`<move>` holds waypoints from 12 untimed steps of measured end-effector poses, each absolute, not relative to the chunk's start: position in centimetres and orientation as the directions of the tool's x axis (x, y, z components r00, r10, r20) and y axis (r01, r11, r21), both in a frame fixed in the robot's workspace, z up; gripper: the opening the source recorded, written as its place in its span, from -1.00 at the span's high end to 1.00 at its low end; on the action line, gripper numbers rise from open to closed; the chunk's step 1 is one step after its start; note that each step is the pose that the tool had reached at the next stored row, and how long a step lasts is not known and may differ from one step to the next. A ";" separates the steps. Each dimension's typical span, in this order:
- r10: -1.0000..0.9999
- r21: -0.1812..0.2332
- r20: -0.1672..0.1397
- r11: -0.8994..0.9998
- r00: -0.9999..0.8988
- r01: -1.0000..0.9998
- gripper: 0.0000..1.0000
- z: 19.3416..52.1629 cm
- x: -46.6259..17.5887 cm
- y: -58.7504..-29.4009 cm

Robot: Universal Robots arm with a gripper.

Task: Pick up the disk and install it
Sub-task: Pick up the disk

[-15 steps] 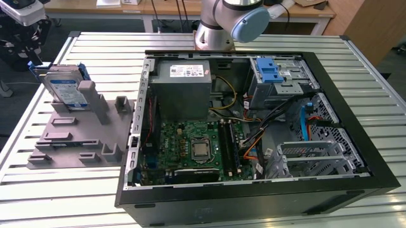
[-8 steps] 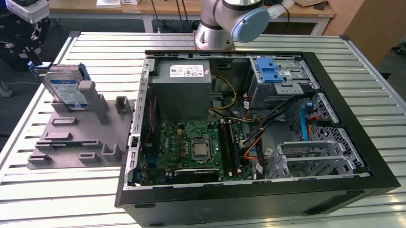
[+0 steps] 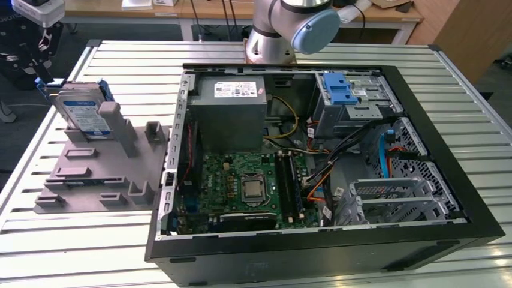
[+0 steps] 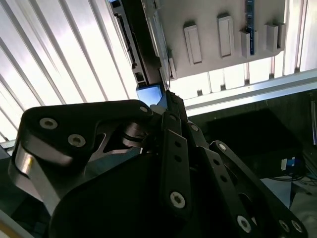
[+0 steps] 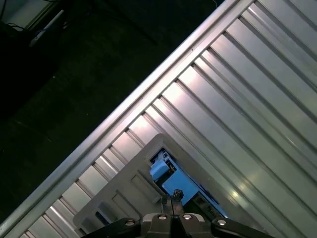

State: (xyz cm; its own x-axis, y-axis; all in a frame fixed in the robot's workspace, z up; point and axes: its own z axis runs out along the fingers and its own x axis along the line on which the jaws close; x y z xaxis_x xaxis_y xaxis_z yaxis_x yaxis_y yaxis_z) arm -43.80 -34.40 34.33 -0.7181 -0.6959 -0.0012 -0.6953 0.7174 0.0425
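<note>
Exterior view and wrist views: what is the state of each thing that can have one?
disk, upright in the grey holder, not yet picked up.
computer case, lying flat, side panel off.
gripper, over the disk, jaws shut, empty.
</note>
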 end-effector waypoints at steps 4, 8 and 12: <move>-0.715 0.043 -0.001 0.698 -0.699 -0.715 0.79 34.3 -43.8 -34.4; -0.733 0.043 -0.001 0.680 -0.680 -0.732 0.79 34.3 -43.8 -34.4; -0.751 0.043 -0.001 0.659 -0.660 -0.751 0.79 34.3 -43.8 -34.4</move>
